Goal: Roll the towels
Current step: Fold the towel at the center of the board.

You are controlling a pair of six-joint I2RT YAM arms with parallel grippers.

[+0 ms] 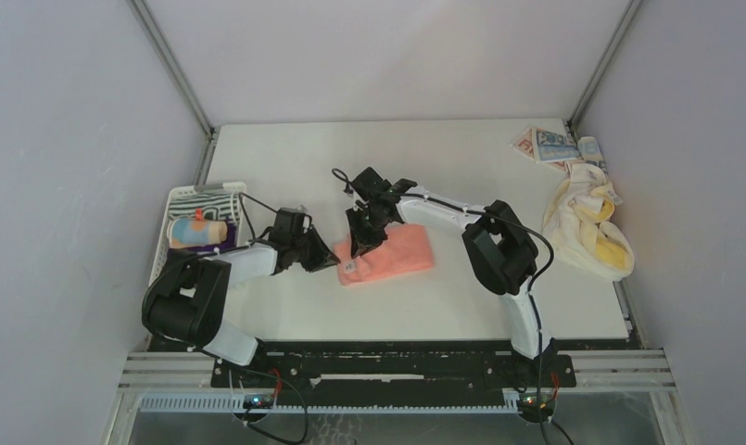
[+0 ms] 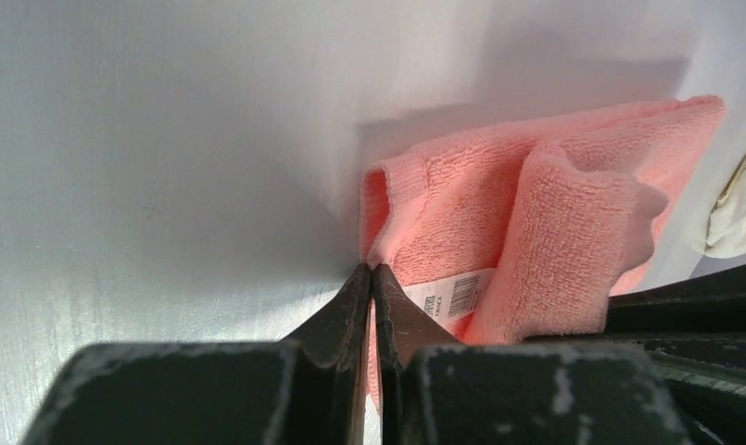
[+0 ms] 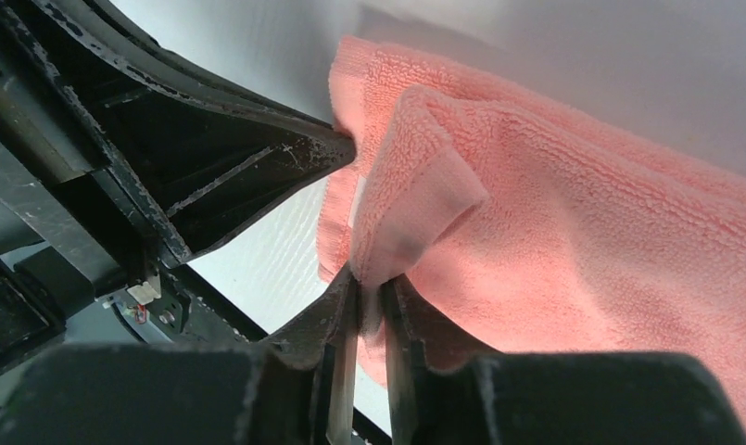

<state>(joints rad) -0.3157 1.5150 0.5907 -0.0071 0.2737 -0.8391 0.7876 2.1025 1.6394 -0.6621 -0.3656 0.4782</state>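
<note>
Closest: left gripper (image 2: pixel 371 271) pinched tight on the salmon-pink towel (image 2: pixel 536 204) at its 9 o'clock edge, by the label (image 2: pixel 448 298). The right gripper (image 3: pixel 369 289) clamps a raised fold at 10 o'clock. Towel lies mid-table (image 1: pixel 461 158); cream-yellow towel (image 1: pixel 587 218) at 3 o'clock, white basket (image 1: pixel 177 197) at 9.

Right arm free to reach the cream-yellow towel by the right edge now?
Probably not yet: the right gripper is shut on a fold of the pink towel. Otherwise its way to the cream-yellow towel looks open.
</note>
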